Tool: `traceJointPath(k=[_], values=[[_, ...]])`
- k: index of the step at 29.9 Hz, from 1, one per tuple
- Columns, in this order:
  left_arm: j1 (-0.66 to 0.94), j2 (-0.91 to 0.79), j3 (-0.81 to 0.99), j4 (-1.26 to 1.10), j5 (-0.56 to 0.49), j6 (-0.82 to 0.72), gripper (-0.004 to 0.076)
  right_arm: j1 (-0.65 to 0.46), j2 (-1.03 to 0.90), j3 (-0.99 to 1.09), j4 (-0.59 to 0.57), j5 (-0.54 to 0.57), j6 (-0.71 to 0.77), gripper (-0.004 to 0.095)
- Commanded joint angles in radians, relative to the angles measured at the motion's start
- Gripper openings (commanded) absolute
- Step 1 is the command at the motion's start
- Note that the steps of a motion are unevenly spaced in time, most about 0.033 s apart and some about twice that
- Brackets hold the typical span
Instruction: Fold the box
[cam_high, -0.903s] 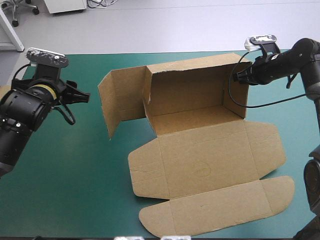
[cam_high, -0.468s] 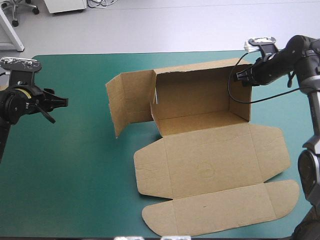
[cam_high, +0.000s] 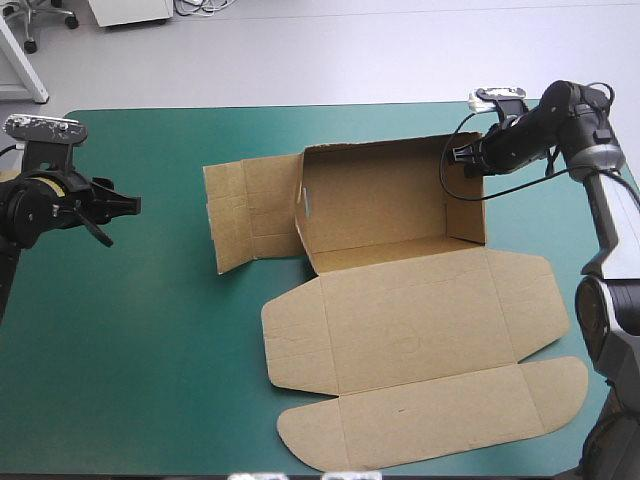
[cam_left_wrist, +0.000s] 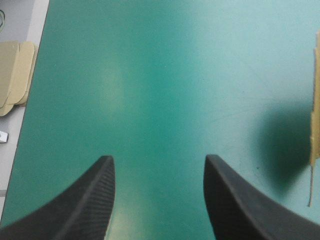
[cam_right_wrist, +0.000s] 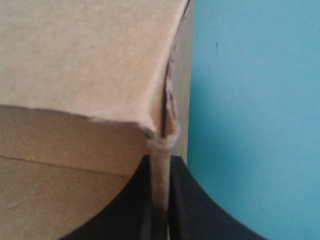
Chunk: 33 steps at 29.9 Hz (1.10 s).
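The box (cam_high: 420, 320) sits on the teal-green cover (cam_high: 150, 330), partly raised. Its back wall and right end wall stand up, its left end panel (cam_high: 250, 212) is swung outward to the left, and its broad front panels lie flat on the near side. The right gripper (cam_high: 462, 160) is at the box's far right corner. In the right wrist view its black fingers (cam_right_wrist: 137, 200) are pressed almost together, pinching the top edge of the right end wall, and a thin strip of brown board runs up between them to the torn corner of the box (cam_right_wrist: 75, 60). The left gripper (cam_high: 125, 205) hangs well to the left of the box, apart from the splayed panel and touching nothing. In the left wrist view its fingers (cam_left_wrist: 90, 200) are spread wide over bare cover, and only a narrow edge of the box (cam_left_wrist: 315, 100) shows ahead of them and off to one side. On the side away from the box, past the table's edge, lies a pale stack of spare board (cam_left_wrist: 12, 75).
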Motion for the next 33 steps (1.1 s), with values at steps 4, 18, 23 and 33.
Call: traceJointPath(k=[4,18,23,33], values=[[-0.001,-0.022,-0.033,-0.014,-0.072,0.004,0.0388,0.006,-0.027,-0.010,0.035,-0.067,-0.042,0.0190],[-0.001,-0.002,-0.033,-0.027,-0.053,0.019,0.0388,0.006,-0.099,0.000,0.068,-0.112,-0.047,0.0560],[-0.001,-0.002,-0.033,-0.039,-0.053,0.026,0.0388,0.006,-0.233,0.082,0.034,-0.197,-0.065,0.0477],[-0.001,-0.002,-0.033,-0.060,-0.053,0.049,0.0388,0.006,-0.521,0.452,0.040,-0.442,-0.108,0.0472]])
